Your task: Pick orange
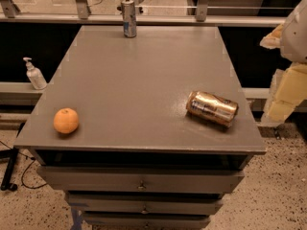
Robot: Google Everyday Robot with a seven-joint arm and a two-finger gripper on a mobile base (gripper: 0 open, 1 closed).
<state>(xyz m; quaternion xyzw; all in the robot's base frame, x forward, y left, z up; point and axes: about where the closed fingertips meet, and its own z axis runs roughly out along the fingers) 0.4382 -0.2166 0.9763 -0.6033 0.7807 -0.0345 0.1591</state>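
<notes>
The orange [66, 120] is a small round fruit resting on the grey cabinet top [139, 75], near its front left corner. My gripper [286, 87] shows as white and pale yellow parts at the right edge of the view, off the right side of the cabinet and raised above the floor. It is far from the orange, across the whole width of the top, and holds nothing that I can see.
A gold-brown drink can [212, 108] lies on its side near the front right of the top. A silver and blue can [128, 17] stands upright at the back edge. A pump bottle [34, 74] stands on a ledge to the left. Drawers [141, 181] are below the top.
</notes>
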